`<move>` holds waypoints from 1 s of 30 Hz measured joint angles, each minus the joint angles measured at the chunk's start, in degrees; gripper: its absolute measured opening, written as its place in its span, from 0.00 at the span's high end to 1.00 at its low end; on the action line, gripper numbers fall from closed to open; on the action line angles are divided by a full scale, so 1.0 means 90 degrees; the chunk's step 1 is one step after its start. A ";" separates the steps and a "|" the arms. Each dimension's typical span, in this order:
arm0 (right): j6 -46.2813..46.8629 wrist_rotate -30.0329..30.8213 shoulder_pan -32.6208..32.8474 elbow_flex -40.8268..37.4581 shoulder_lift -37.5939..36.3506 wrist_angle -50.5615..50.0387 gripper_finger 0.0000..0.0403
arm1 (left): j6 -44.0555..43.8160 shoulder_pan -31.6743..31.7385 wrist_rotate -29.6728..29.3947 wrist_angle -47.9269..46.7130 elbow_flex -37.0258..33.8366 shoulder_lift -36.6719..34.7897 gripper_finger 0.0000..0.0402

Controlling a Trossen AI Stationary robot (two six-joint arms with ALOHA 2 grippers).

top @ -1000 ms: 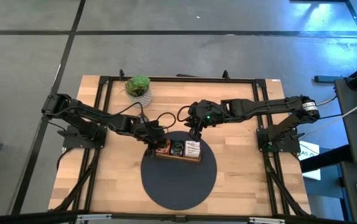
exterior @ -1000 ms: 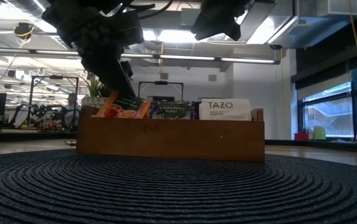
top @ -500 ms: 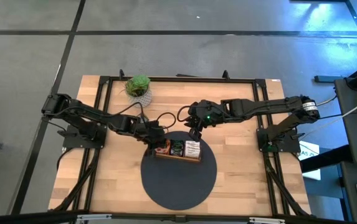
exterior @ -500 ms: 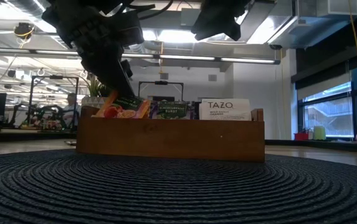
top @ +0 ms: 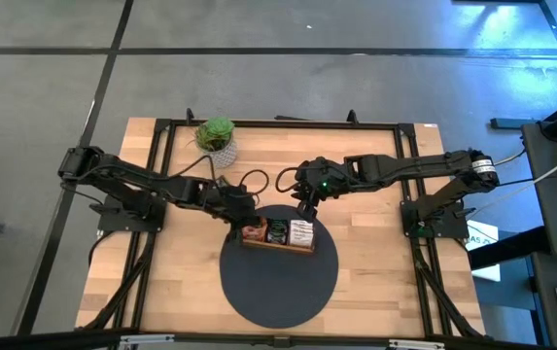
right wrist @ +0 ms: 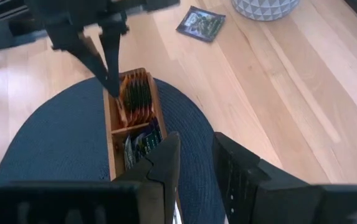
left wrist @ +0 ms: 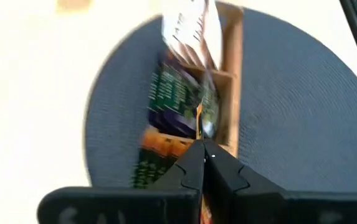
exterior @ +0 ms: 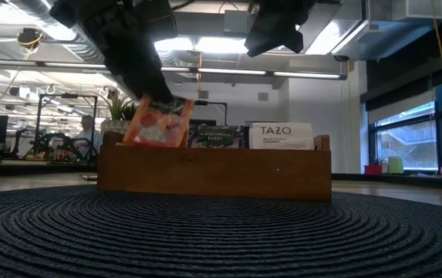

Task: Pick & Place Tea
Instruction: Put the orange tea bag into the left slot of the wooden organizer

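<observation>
An orange-red tea packet (exterior: 157, 122) is grasped by the clenched left tool (exterior: 145, 86) and is held partly raised out of the end compartment of the wooden tray (exterior: 213, 174) nearest the bench's left edge. The tray sits on the dark round mat (top: 278, 267) near the middle of the bench (top: 161, 282). The packet is pinched only at its upper edge and hangs tilted, so it may slip free if the lift is jerky. Neighbouring packets in that compartment (right wrist: 136, 98) stand tightly against it and may be dragged up or tipped over the tray wall. The right tool (top: 304, 207), with fingers partly apart and nothing between them, is poised high above the tray's far side; a collision between the arms is possible if the left arm swings that way. A loose dark packet (right wrist: 200, 23) lies on the bench near the plant pot (top: 216, 136).
</observation>
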 joint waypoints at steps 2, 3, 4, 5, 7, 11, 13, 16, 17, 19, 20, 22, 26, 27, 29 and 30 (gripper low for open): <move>0.0000 0.0000 0.0000 0.0000 0.0000 -0.0005 0.76 | -0.0054 0.0000 -0.0127 -0.0011 0.0000 -0.0120 0.99; -0.0002 0.0000 0.0000 0.0000 0.0000 -0.0005 0.76 | -0.0089 -0.0018 -0.0158 -0.0019 0.0000 -0.0164 0.99; -0.0001 0.0000 0.0000 0.0000 0.0000 -0.0005 0.76 | -0.0142 -0.0052 -0.0239 -0.0019 0.0000 -0.0194 0.99; -0.0002 0.0000 0.0000 0.0000 0.0000 -0.0005 0.76 | -0.0193 -0.0086 -0.0315 -0.0015 0.0000 -0.0206 0.99; -0.0001 0.0000 0.0001 0.0000 0.0000 -0.0003 0.76 | -0.0294 -0.0192 -0.0491 0.0049 -0.0059 -0.0210 1.00; -0.0002 0.0002 0.0036 0.0000 0.0000 -0.0003 0.76 | -0.0601 -0.0435 -0.0800 0.0517 -0.0433 -0.0207 1.00; 0.0003 0.0002 0.0063 0.0000 0.0000 -0.0002 0.76 | -0.0738 -0.0518 -0.0894 0.0876 -0.0654 -0.0237 1.00; 0.0010 0.0000 0.0082 0.0000 0.0000 0.0002 0.76 | -0.0861 -0.0570 -0.1009 0.1594 -0.1022 -0.0263 1.00; 0.0022 -0.0002 0.0083 0.0000 0.0000 0.0005 0.76 | -0.0867 -0.0586 -0.1105 0.1851 -0.1140 -0.0273 1.00; 0.0123 0.0000 0.0080 0.0000 0.0000 0.0017 0.76 | -0.0855 -0.0605 -0.1263 0.2180 -0.1305 -0.0288 1.00; 0.0166 -0.0001 0.0080 0.0000 0.0000 0.0015 0.76 | -0.0827 -0.0610 -0.1293 0.2187 -0.1344 -0.0289 1.00; 0.0176 0.0000 0.0079 0.0000 0.0000 0.0015 0.76 | -0.0777 -0.0610 -0.1351 0.2172 -0.1444 -0.0289 1.00; 0.0189 0.0000 0.0080 0.0000 0.0000 0.0019 0.76 | -0.0760 -0.0650 -0.1394 0.2200 -0.1571 -0.0288 1.00; 0.0187 0.0000 0.0080 0.0000 0.0000 0.0022 0.76 | -0.0751 -0.0664 -0.1423 0.2204 -0.1605 -0.0288 1.00; 0.0187 0.0000 0.0080 0.0000 0.0000 0.0037 0.76 | -0.0621 -0.0678 -0.1407 0.2270 -0.1651 -0.0288 0.99; 0.0189 0.0000 0.0080 0.0000 0.0000 0.0047 0.76 | -0.0564 -0.0686 -0.1371 0.2346 -0.1656 -0.0284 0.99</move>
